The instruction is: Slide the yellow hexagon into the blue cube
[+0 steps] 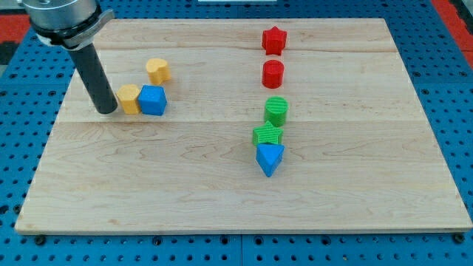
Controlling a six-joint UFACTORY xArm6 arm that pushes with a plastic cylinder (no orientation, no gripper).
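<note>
The yellow hexagon (129,98) lies on the wooden board (185,185) at the view's left, touching the left side of the blue cube (153,100). My tip (107,108) rests on the board just left of the yellow hexagon, right beside it or touching it. A second yellow block (157,70), roundish with a notch, lies a little above and right of the blue cube, apart from it.
A column of blocks stands right of centre: a red star (274,40), a red cylinder (273,74), a green cylinder (276,111), a green block (267,135) and a blue triangular block (270,158). The board lies on a blue pegboard (451,74).
</note>
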